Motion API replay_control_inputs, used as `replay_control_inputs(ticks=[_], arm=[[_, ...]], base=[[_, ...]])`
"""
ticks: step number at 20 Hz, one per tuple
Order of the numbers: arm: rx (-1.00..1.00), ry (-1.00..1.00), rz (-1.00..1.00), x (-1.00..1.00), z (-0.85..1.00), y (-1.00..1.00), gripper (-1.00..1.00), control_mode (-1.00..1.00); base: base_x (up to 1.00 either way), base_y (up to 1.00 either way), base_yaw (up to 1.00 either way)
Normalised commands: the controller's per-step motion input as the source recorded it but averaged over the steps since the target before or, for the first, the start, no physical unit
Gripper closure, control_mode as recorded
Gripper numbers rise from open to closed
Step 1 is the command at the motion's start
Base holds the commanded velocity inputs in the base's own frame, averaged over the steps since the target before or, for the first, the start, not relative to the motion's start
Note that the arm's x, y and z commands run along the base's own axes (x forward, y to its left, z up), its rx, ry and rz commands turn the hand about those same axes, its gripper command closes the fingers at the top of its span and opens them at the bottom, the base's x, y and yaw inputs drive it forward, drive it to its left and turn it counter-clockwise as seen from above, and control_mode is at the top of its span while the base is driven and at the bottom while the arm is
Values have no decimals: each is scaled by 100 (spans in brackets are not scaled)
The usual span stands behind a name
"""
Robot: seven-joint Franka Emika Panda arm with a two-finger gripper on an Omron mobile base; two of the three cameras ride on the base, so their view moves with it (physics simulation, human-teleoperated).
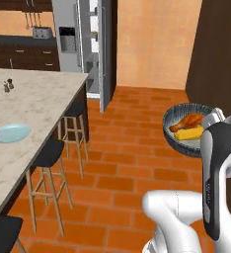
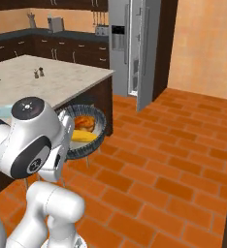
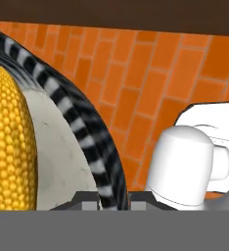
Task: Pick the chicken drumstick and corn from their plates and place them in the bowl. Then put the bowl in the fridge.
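Bowl (image 3: 104, 147) rim pinched between fingertips (image 3: 87, 202) (corn (image 3: 9, 147) inside).

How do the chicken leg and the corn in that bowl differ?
The chicken leg is orange-brown and lumpy, narrowing to a bone end; the corn is yellow, an even cob studded with kernels. The chicken leg lies farther from the arm, the corn nearer. Both rest side by side in the bowl, carried above the tiled floor.

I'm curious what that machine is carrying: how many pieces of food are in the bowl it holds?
2: a chicken drumstick and, beside it, a corn cob, both inside the bowl carried above the floor. Anything beneath them would be hidden.
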Motion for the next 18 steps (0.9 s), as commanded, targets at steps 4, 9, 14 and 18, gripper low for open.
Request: replay_control_inputs(ticks=[4, 9, 14, 18], arm=[[0, 0, 0, 0, 0, 0, 100, 100], [0, 0, 0, 0, 0, 0, 100, 100], [0, 0, 0, 0, 0, 0, 100, 100], [0, 0, 0, 0, 0, 0, 100, 100]], base=[[-100, 11, 15], [-100, 8, 15], [-100, 21, 13], [-100, 61, 13]])
